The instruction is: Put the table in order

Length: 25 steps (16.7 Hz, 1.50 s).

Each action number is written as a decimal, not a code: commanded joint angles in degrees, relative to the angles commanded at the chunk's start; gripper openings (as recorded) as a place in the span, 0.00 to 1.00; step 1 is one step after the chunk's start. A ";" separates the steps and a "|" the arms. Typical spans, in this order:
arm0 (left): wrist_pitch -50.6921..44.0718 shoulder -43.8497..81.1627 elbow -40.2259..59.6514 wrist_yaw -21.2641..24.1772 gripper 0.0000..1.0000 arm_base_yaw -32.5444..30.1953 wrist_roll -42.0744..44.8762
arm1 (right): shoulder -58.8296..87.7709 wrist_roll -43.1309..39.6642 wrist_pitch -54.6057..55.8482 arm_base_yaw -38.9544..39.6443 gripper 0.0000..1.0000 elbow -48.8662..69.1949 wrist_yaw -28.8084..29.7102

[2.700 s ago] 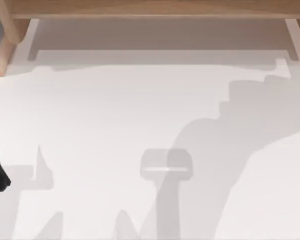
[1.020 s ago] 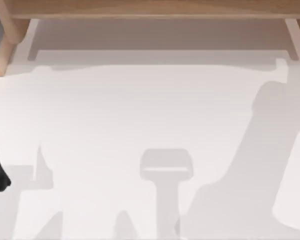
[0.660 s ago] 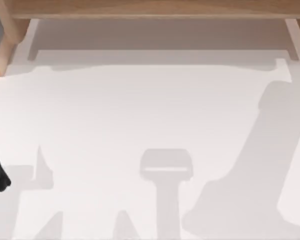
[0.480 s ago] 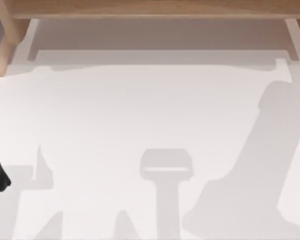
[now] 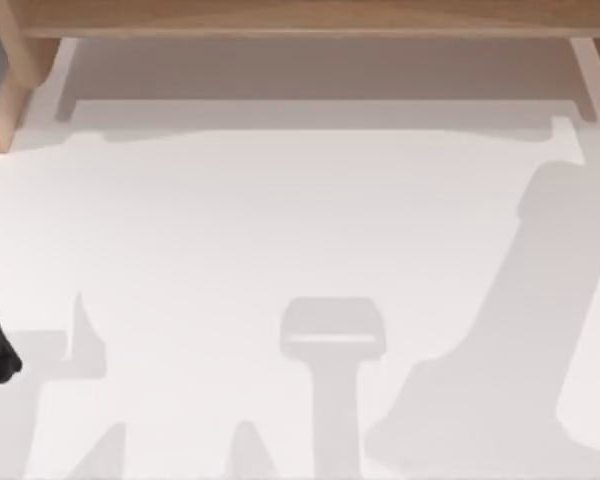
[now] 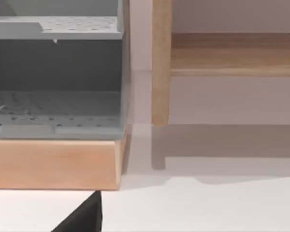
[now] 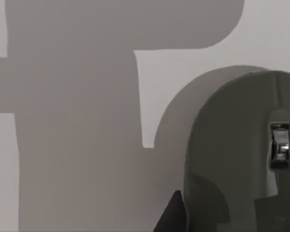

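A grey mouse [image 7: 241, 154] is seen lying on the white counter [image 5: 280, 220]; gripper states can't be told.

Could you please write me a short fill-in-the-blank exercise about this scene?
The large flat matte tabletop is ___. The grey perforated rack sits on a base of light-brown ___. The grey rounded device with a chrome scroll wheel is a computer ___.
Missing: white; wood; mouse.

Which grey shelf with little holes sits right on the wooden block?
The lower grey perforated shelf, directly atop the light-brown wooden block; the upper grey shelf is above it.
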 joint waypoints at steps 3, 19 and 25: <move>0.00 0.00 0.00 0.00 1.00 0.00 0.00 | 0.00 0.00 0.00 0.00 0.02 0.00 0.00; 0.00 0.00 0.00 0.00 1.00 0.00 0.00 | -6.58 -2.16 -0.71 -1.04 0.00 -3.53 -0.56; 0.00 0.00 0.00 0.00 1.00 0.00 0.00 | -22.38 -6.51 5.37 -2.25 0.00 -12.77 -1.46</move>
